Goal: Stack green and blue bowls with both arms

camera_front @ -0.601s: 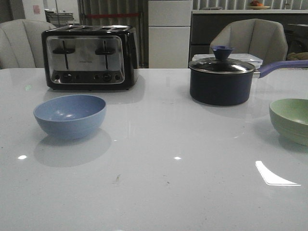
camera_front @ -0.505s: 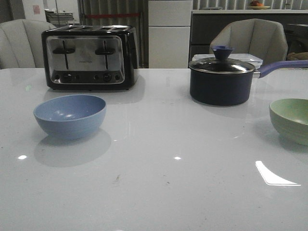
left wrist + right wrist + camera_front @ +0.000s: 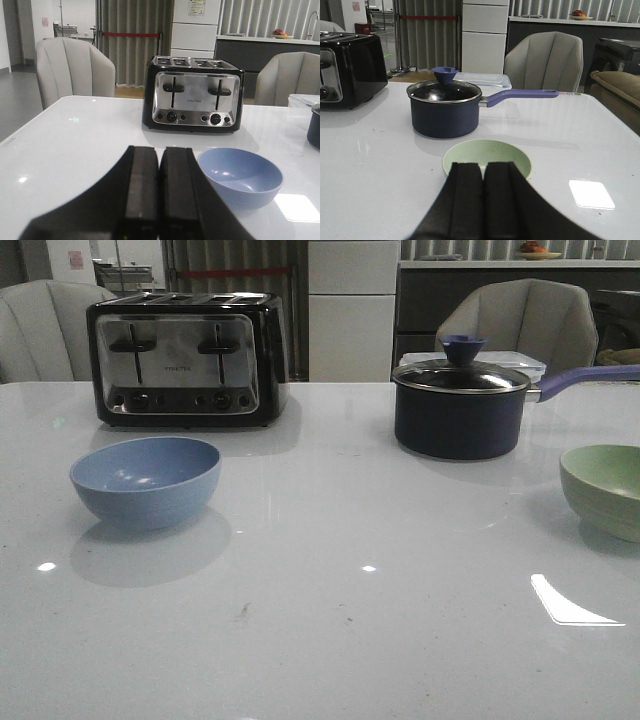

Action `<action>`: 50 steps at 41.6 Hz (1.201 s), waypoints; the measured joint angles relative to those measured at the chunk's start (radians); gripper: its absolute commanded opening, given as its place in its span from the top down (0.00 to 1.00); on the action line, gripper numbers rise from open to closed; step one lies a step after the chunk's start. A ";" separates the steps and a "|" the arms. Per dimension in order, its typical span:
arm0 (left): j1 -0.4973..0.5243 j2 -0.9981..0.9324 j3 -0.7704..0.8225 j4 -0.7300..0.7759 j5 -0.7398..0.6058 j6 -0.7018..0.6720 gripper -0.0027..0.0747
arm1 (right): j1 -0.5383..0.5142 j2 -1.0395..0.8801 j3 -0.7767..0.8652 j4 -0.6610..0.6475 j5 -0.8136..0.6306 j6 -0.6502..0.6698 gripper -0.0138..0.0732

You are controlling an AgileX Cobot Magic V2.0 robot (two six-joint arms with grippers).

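Note:
The dusty blue bowl (image 3: 146,480) stands upright on the white table at the left, in front of the toaster. It also shows in the left wrist view (image 3: 241,175), beside and beyond my left gripper (image 3: 160,152), which is shut and empty. The pale green bowl (image 3: 603,489) stands upright at the right edge of the front view. In the right wrist view it (image 3: 487,156) sits just beyond my right gripper (image 3: 483,167), which is shut and empty; the fingers hide its near rim. Neither arm shows in the front view.
A black and chrome toaster (image 3: 187,360) stands at the back left. A dark lidded saucepan (image 3: 460,405) with a purple handle (image 3: 585,379) stands at the back right, behind the green bowl. Grey chairs stand beyond the table.

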 measured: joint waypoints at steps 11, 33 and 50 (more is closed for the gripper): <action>0.000 0.000 0.000 0.000 -0.013 0.000 0.85 | 0.000 0.000 0.000 0.000 -0.036 0.000 0.78; 0.000 0.108 -0.472 0.023 0.170 0.000 0.85 | 0.000 0.115 -0.535 0.000 0.259 0.000 0.78; 0.000 0.428 -0.703 0.027 0.545 0.000 0.85 | 0.000 0.480 -0.755 0.000 0.628 0.000 0.78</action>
